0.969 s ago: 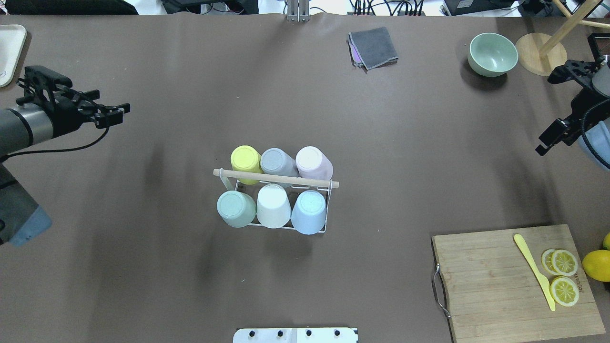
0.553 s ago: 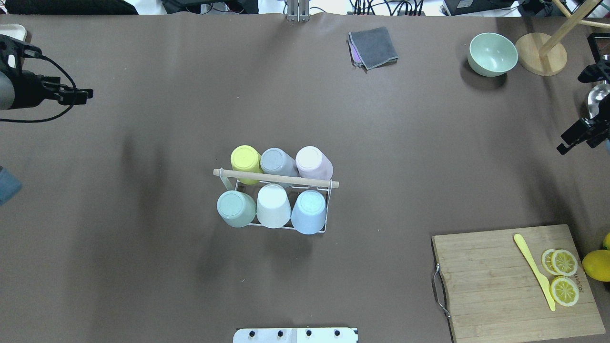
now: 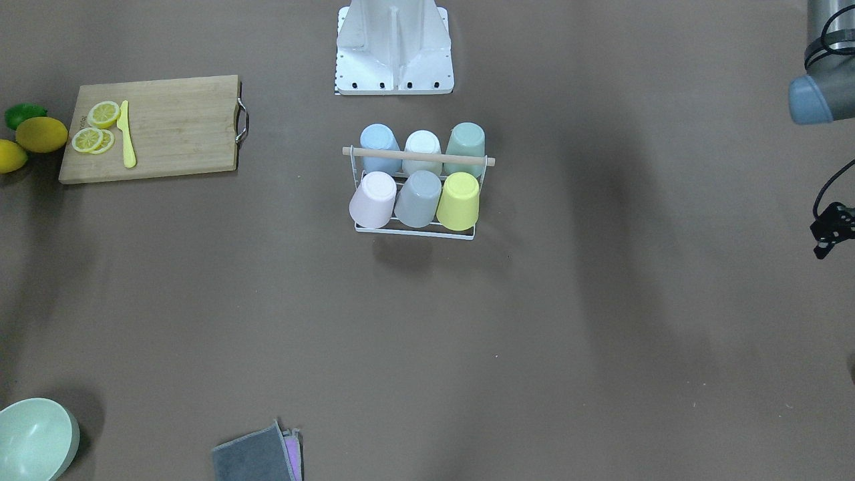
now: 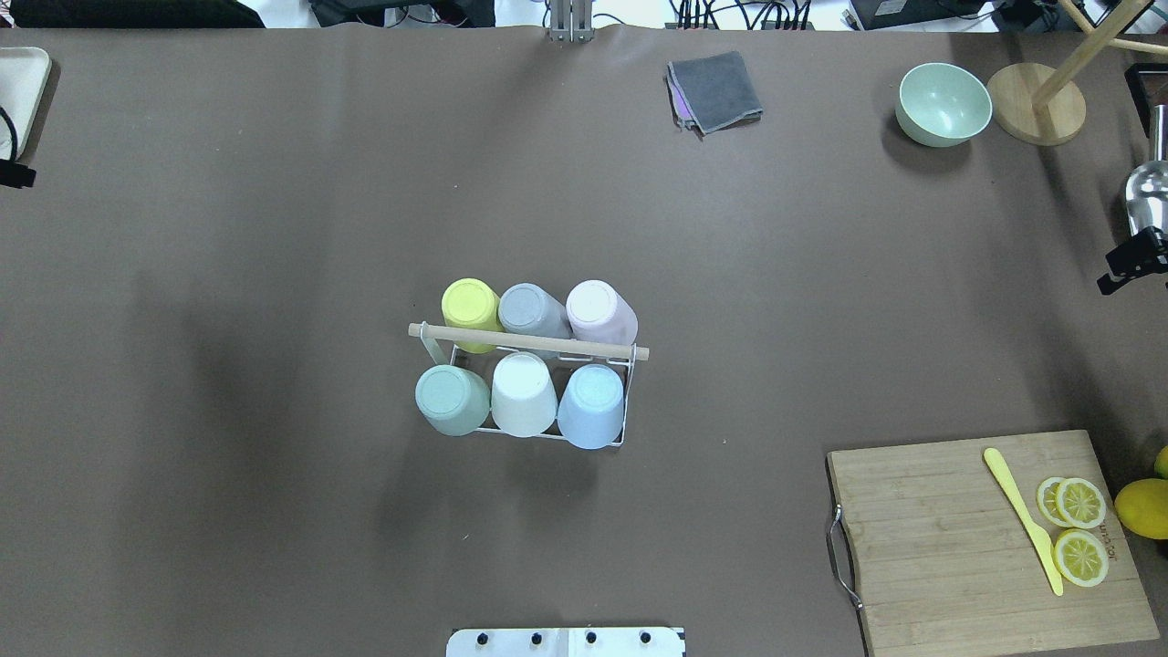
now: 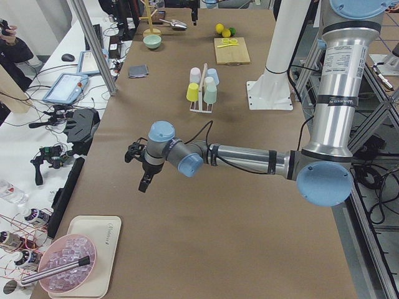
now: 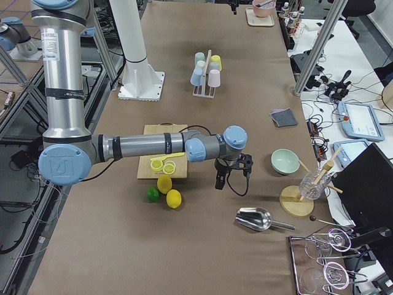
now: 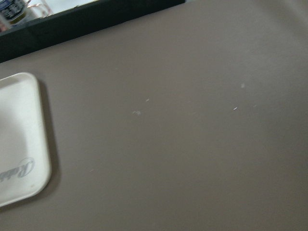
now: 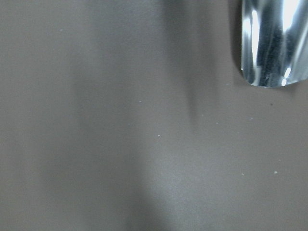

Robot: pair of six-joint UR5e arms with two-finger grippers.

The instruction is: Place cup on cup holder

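Note:
The cup holder, a white wire rack with a wooden rod across its top, stands mid-table. Several upside-down cups sit on its prongs: yellow, grey and pink at the back, green, white and blue at the front. It also shows in the front-facing view. My left gripper is at the table's far left edge, far from the rack. My right gripper is at the far right edge. Neither holds a cup. Both are open.
A cutting board with lemon slices and a yellow knife lies at the front right. A green bowl, a wooden stand and a grey cloth are at the back. A metal scoop lies near the right gripper, a white tray near the left.
Both arms have drawn back outward, the left to the table's left edge and the right to its right edge. The rack and cups have not moved.

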